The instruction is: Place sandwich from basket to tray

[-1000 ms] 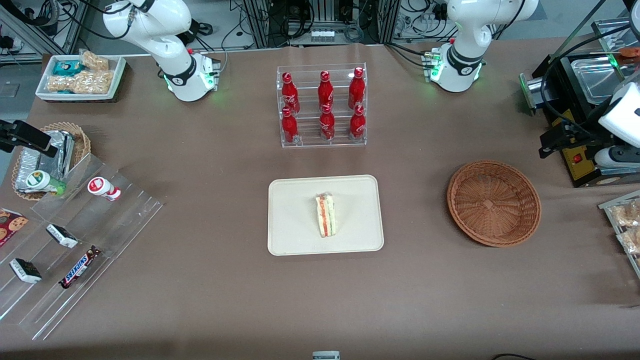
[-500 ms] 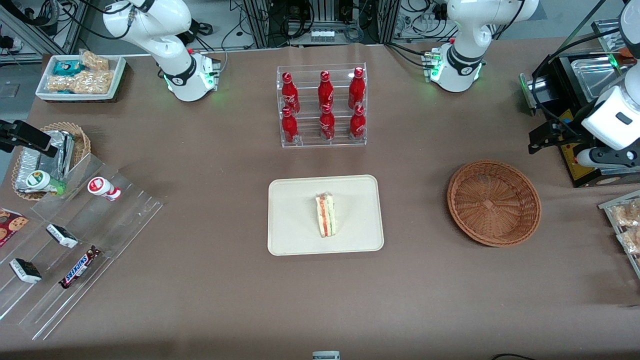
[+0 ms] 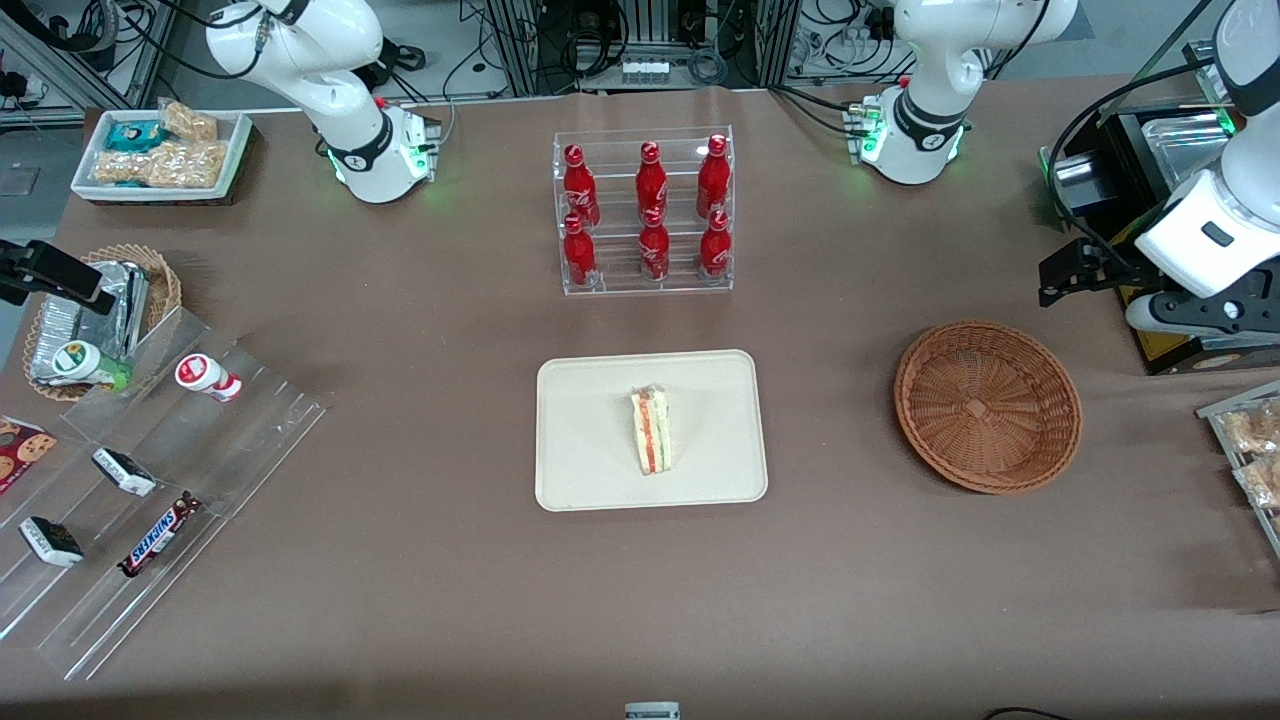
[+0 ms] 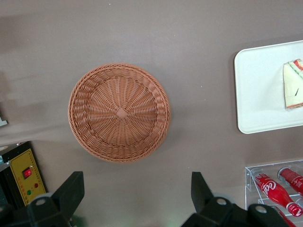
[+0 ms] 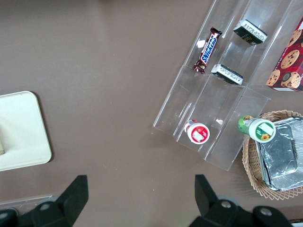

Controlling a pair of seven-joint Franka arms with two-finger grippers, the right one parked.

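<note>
Triangular clear-wrapped white-bread sandwich [image 3: 651,431] w/ red, orange, green layers is seen lying flat near the middle of the flat cream-beige rect. tray [image 3: 590,470]. Round reddish-brown woven wicker basket [image 3: 988,406] is set well apart, toward the working arm's end of the table, nothing in it. Left arm's gripper [image 4: 135,196] is held high above the basket; fingers [image 4: 72,188] spread wide, nothing pinched.

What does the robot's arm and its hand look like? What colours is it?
The working arm is smooth, rounded and glossy white, with dark joints and a black cable looping beside it. Its base glows green. The hand is black, with two chunky wedge-shaped fingers standing wide apart, over the table near the basket.
</note>
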